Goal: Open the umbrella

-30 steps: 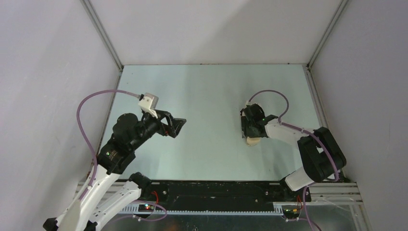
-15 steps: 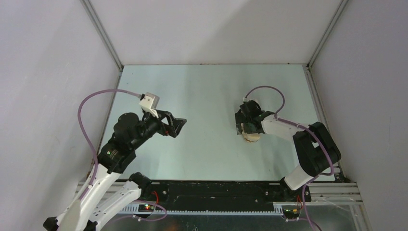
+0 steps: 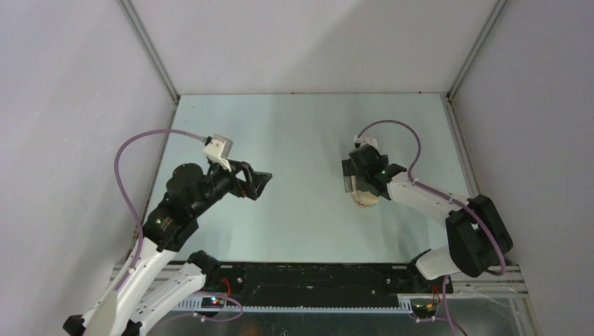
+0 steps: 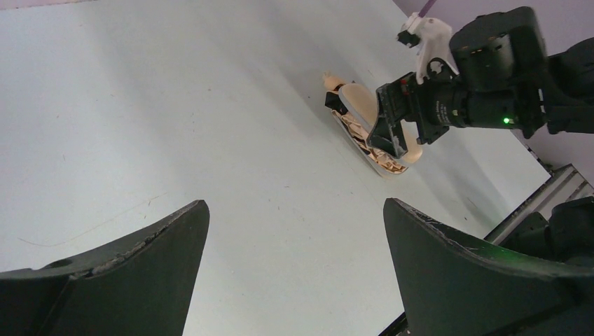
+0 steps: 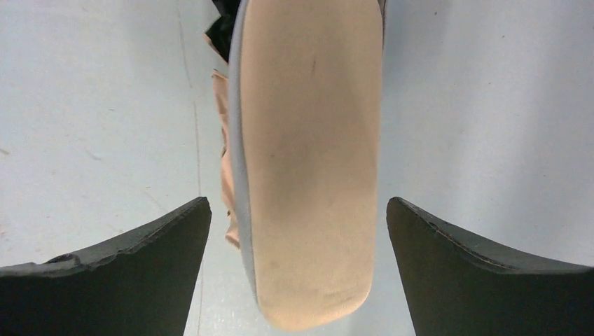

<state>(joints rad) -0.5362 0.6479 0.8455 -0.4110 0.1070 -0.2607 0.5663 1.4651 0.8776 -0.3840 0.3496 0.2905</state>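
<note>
The umbrella (image 3: 365, 202) lies folded shut on the desk (image 3: 294, 133), in the right half, about midway between the far and near edges and nearer the right edge than the left. From above, most of it is hidden under the right claw (image 3: 357, 179), which hangs directly over it; only a tan end shows on the near side. The right wrist view shows the right claw (image 5: 298, 203) with its two dark fingers (image 5: 140, 273) spread wide, one on each side of the umbrella (image 5: 308, 154), with bare desk visible in the gap on both sides, so nothing is gripped. The umbrella's smooth beige face fills the middle of that view, with pleated tan fabric bunched along its left edge and a bit of black at the top. The left claw (image 3: 256, 183) hovers over the left half of the desk, nearer the left edge, well apart from the umbrella and pointed toward it. Its fingers (image 4: 126, 273) are also spread apart and hold nothing. Between them the left wrist view looks across the desk to the umbrella (image 4: 356, 106) lying flat beneath the right claw (image 4: 392, 140).
</note>
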